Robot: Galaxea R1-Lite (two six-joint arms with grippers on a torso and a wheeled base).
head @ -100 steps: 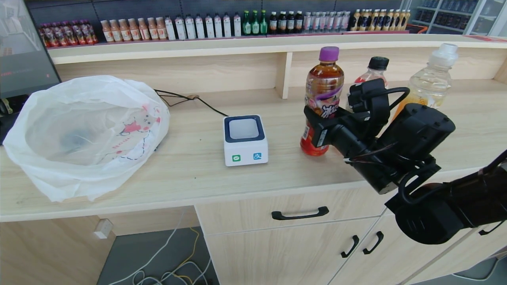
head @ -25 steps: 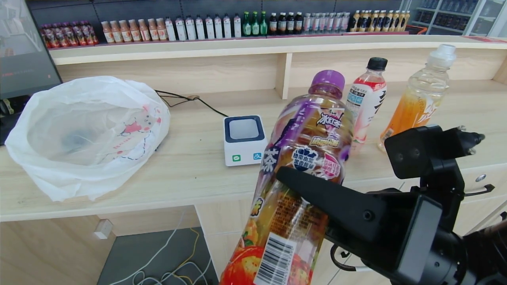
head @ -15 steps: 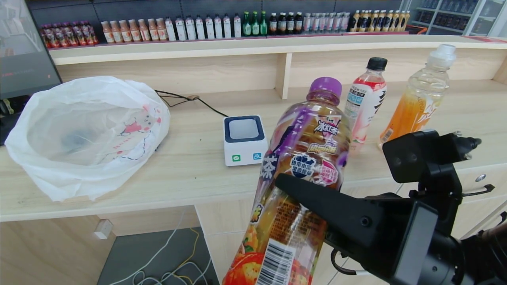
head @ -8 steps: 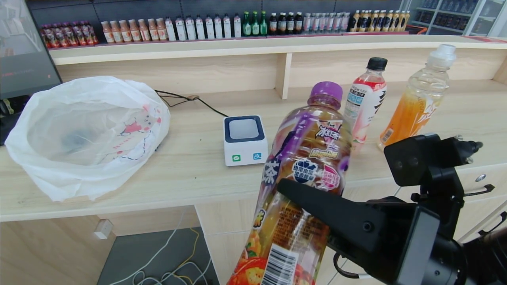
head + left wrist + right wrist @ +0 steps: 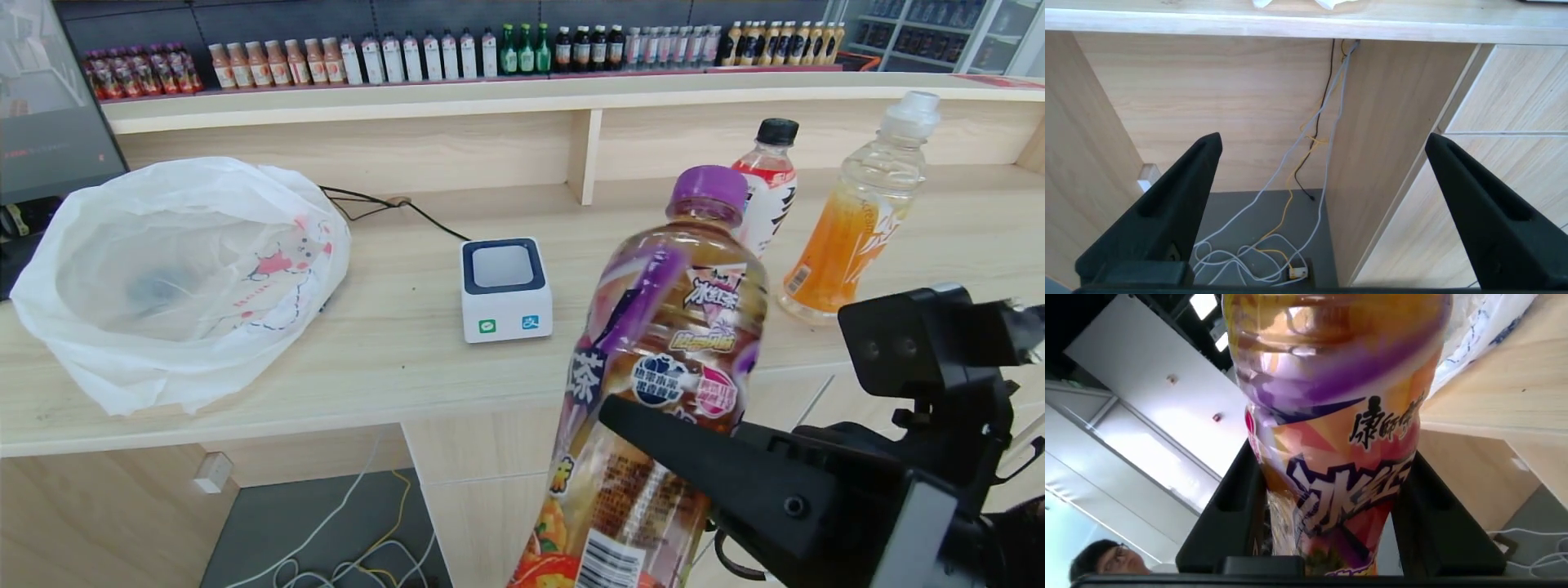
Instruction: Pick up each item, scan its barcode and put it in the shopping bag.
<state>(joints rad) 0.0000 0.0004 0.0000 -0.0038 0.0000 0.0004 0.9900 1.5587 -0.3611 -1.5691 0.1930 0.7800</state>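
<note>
My right gripper (image 5: 653, 457) is shut on a purple-capped tea bottle (image 5: 669, 343), held tilted in the air in front of the counter, its barcode low on the label facing me. In the right wrist view the tea bottle (image 5: 1331, 441) sits clamped between both fingers (image 5: 1229, 514). The white scanner box (image 5: 504, 288) stands on the counter to the bottle's left. The white shopping bag (image 5: 175, 273) lies open at the counter's left end. My left gripper (image 5: 1323, 212) hangs open below the counter edge, holding nothing.
A black-capped red-label bottle (image 5: 767, 196) and an orange drink bottle (image 5: 857, 220) stand at the counter's right. A cable (image 5: 384, 204) runs behind the scanner. Shelves of bottles (image 5: 457, 49) line the back. Drawers (image 5: 490, 433) and floor cables (image 5: 1290, 204) lie beneath the counter.
The right gripper lifted the tea bottle off the counter toward me; over the last second it shifted the bottle right and lower. The left gripper shows no change.
</note>
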